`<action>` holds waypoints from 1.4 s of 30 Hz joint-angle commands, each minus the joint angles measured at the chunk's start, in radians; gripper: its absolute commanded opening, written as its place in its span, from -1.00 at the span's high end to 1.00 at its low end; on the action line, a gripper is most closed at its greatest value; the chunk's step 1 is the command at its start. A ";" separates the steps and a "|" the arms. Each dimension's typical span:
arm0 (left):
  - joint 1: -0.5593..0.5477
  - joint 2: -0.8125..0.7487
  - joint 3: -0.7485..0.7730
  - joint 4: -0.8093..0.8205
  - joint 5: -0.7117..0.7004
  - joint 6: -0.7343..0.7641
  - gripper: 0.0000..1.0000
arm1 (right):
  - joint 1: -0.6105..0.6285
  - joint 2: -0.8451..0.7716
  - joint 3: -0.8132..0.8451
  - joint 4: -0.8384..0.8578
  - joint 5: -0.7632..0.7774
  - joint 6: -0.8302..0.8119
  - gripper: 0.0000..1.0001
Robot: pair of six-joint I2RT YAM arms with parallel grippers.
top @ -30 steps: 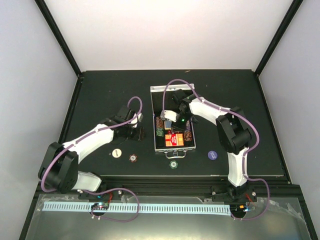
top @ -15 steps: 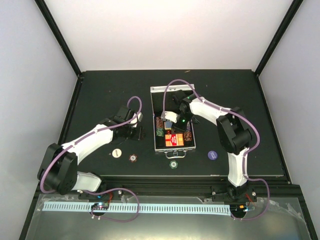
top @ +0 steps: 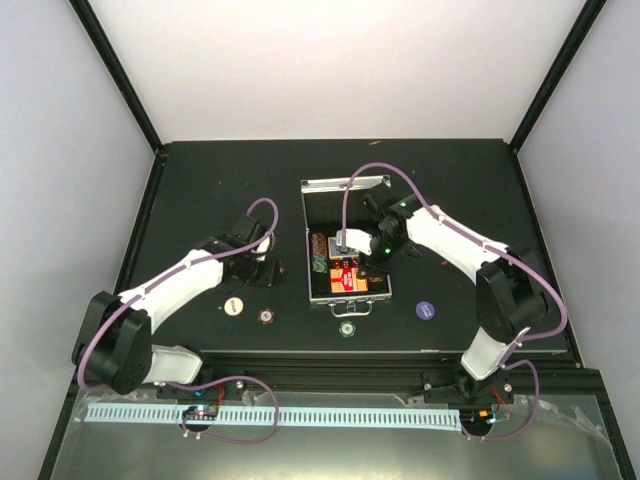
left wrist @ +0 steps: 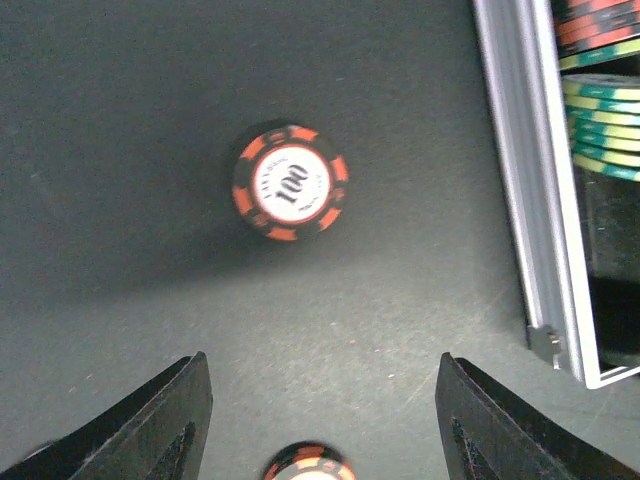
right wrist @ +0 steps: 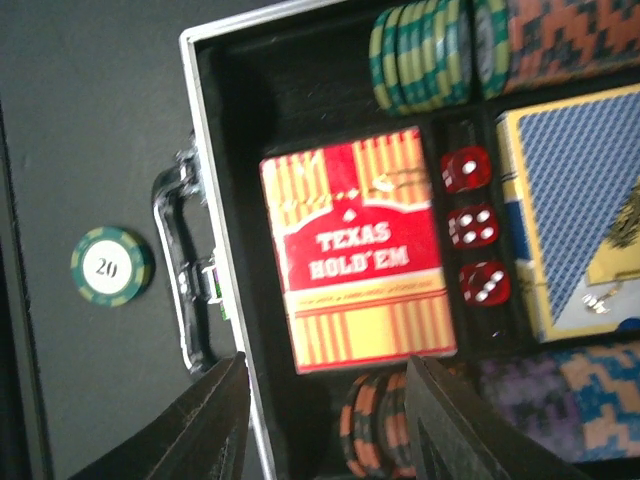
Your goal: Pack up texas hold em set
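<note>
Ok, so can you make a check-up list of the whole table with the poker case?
Surface: black table mat, flat, no spills seen.
Job's things: silver case open, holding red card deck, three red dice and a green chip row; loose on the mat are cream chip, maroon chip, green chip, purple chip.
Clutter: nothing seen.
Grippers: left gripper open and empty above the mat beside the case; right gripper open and empty over the case.
Cables: purple cables loop off both arms; one arcs over the case lid.
Surroundings: pale walls, black frame posts.
</note>
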 commanded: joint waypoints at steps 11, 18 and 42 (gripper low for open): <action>0.025 -0.023 0.053 -0.413 -0.219 -0.171 -0.42 | -0.001 -0.184 -0.133 -0.024 0.047 -0.008 0.06; 0.108 0.057 0.014 -0.408 -0.211 -0.231 -0.50 | -0.001 -0.183 -0.148 -0.009 0.022 0.024 0.05; 0.210 0.243 -0.065 -0.185 -0.076 -0.156 -0.22 | -0.001 -0.178 -0.147 -0.007 0.032 0.028 0.05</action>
